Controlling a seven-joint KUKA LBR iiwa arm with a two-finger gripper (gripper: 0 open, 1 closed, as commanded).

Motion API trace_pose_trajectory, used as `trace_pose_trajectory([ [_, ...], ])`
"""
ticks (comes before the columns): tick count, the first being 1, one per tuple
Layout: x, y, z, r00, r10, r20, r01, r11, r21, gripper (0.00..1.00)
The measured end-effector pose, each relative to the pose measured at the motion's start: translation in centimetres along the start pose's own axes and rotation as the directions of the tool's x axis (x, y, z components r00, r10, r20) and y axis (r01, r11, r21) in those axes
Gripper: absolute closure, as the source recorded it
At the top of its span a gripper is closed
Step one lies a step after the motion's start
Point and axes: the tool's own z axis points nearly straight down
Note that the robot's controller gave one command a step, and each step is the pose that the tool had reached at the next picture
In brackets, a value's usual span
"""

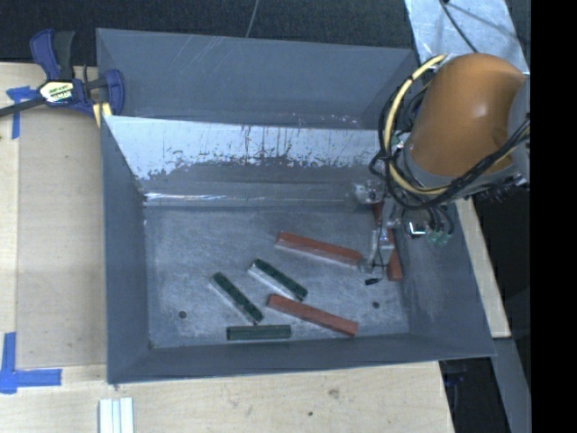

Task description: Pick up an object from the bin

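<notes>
The pincer [382,264] is set low by the bin's [122,242] right wall, at the right end of a red-brown stick [311,246]; open or closed cannot be told. The stick is best straddled across its narrow width, then lifted straight.

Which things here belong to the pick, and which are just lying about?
In play: gripper, upper red-brown stick nearest it, short red piece beside it.
Lying about: lower red-brown stick, left green stick, middle green stick, bottom green stick.

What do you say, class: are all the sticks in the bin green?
No, reddish-brown sticks lie among the dark green sticks.
</notes>
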Motion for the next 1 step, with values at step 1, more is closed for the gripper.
trace_pose_trajectory([
  [1,-0.16,0.00,-0.44,1.000,-0.001,0.008,0.001,1.000,0.001,0.00],
])
